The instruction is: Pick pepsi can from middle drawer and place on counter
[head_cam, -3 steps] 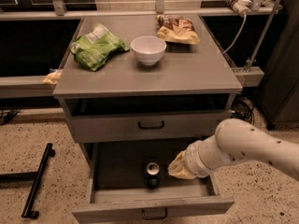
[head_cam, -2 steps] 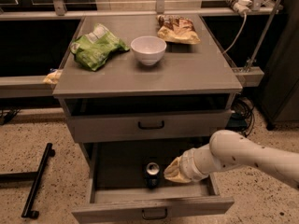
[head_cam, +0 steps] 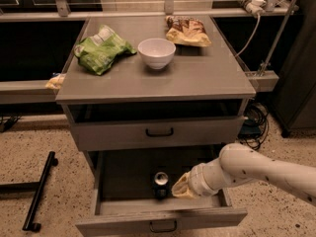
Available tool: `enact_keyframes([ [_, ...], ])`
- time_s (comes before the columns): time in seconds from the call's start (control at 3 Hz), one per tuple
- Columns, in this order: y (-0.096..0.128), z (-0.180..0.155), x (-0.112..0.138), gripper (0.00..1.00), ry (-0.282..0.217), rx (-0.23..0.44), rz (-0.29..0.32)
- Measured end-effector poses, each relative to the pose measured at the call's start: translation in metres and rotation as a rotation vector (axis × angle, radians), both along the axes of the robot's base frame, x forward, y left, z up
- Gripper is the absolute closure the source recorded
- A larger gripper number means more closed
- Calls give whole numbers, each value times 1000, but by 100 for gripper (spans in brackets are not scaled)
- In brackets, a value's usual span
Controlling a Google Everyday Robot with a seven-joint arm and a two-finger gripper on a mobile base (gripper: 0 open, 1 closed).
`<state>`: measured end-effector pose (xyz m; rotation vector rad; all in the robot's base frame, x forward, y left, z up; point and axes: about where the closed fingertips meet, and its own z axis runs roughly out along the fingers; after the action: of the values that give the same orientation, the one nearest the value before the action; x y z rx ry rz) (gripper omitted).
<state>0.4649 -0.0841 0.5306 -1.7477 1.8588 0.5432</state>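
Observation:
The pepsi can (head_cam: 161,184) stands upright in the open middle drawer (head_cam: 123,174), near its front wall, its silver top showing. My gripper (head_cam: 177,189) reaches in from the right on a white arm and sits just right of the can, close beside it. The counter (head_cam: 197,73) is the grey cabinet top above, with the closed upper drawer front (head_cam: 158,132) between it and the open drawer.
On the counter are a white bowl (head_cam: 156,53), a green chip bag (head_cam: 101,49) at the left and a brown snack bag (head_cam: 187,31) at the back right. Grey side shelves flank the cabinet. A black bar (head_cam: 39,189) lies on the floor at left.
My arm has dropped lower and moved left inside the drawer, bringing the gripper closer to the can. The can has not moved.

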Motion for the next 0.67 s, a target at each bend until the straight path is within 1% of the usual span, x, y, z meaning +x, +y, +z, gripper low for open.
enact_keyframes([
  [0.33, -6, -2, 8, 100, -37, -8, -12],
  [0.67, -14, -2, 23, 81, -74, -19, -17],
])
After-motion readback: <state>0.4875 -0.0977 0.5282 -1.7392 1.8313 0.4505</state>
